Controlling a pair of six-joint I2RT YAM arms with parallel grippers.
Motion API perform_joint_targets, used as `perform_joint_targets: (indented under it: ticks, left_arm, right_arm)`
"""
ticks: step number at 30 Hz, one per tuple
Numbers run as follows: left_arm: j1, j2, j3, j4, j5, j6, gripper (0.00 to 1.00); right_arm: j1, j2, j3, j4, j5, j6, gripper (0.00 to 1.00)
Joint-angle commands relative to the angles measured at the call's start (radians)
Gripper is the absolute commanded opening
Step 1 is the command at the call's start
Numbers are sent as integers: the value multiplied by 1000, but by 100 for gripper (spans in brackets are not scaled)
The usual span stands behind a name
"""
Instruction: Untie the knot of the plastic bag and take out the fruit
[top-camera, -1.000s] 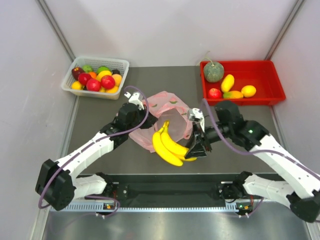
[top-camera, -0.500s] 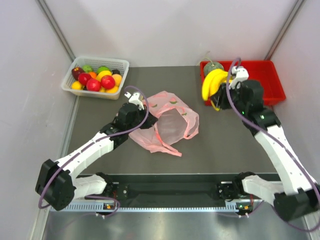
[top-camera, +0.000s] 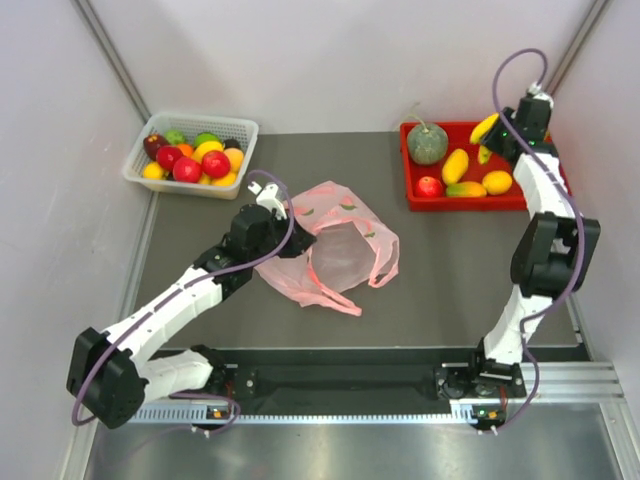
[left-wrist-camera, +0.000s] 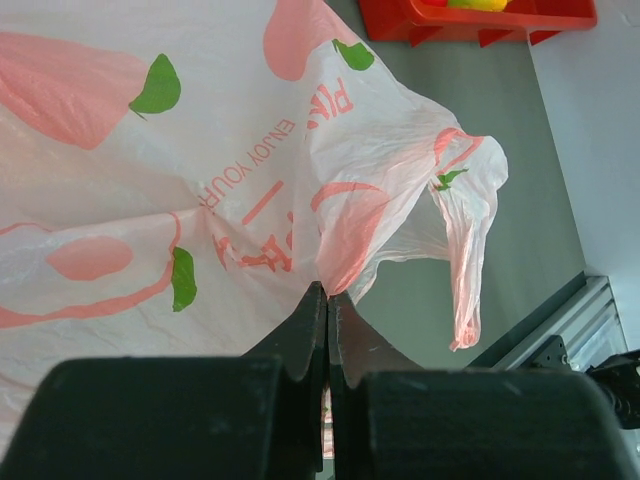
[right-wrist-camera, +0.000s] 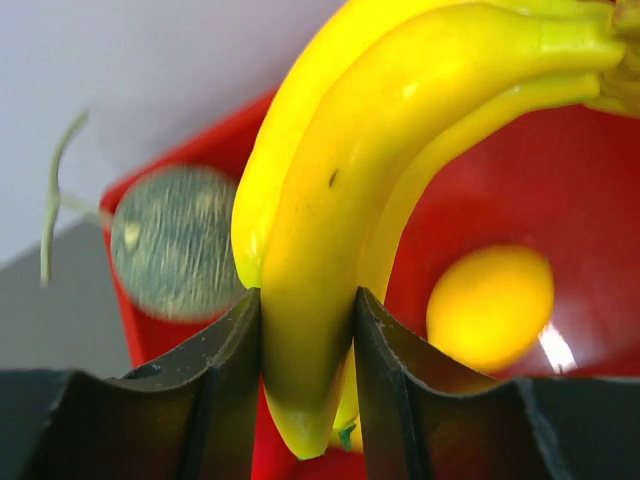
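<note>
Centrally, on the grey table (top-camera: 450, 270): pink plastic bag (top-camera: 335, 250), thin and translucent, printed with red fruit and green leaf marks, slumped and flattened, mouth toward 4 o'clock. One strap handle (top-camera: 383, 255) in a loose loop at the bag's 3 o'clock edge, the same handle (left-wrist-camera: 465, 250) drooping toward the table in the left wrist view. Left gripper (top-camera: 288, 243) at the bag's 9 o'clock edge. In the wrist view, left gripper (left-wrist-camera: 327, 335) with fingers pressed together on a gathered fold of the printed plastic (left-wrist-camera: 250, 180), film drawn up into a ridge at the tips. At 2 o'clock on the table: red tray (top-camera: 470, 203), holding a round grey-green melon (top-camera: 427, 145) with curled stem at the 10 o'clock corner, a small red apple (top-camera: 430, 186) at 7 o'clock, yellow mangoes (top-camera: 455, 165) in the middle and a lemon (top-camera: 497, 182) beside them. Right arm stretched far toward 1 o'clock, right gripper (top-camera: 500, 135) above the tray's far edge. Bunch of yellow bananas (top-camera: 484, 128) in its grasp, clear of the tray floor. From the right wrist: right gripper (right-wrist-camera: 305, 340) clamped on the lowest banana of the bunch (right-wrist-camera: 320, 200), melon (right-wrist-camera: 175, 255) at 9 o'clock below, red tray wall (right-wrist-camera: 480, 170) behind. At 10 o'clock on the table: white basket (top-camera: 205, 118) with a heap of small red, orange and green round fruits (top-camera: 195, 158), well apart from the bag.
</note>
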Motion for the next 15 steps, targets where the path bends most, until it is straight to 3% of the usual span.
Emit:
perform_joint_targets:
  ticks: [1,6,11,13,14,15]
  left_arm:
    - [-2,-26,18,13,32,5,0]
    - [-2,-22,23,16,86,11,0]
    - [-2,-26,50,-32,115,52,0]
    - [-2,-29,66,-64,129,63,0]
    - [-2,-34,70,-70,130,67,0]
    - [-2,-39,73,-79,133,70,0]
  right_arm:
    - [-42,152,252,14,-84,28,0]
    - [-77,393,492,-102,-128,36,0]
    - [-97,497,543,-96,-170,64,1]
    - [-101,517,561,-93,-174,73,4]
    - [-106,533,578,-93,-179,77,13]
    - [-108,539,585,-96,-190,82,16]
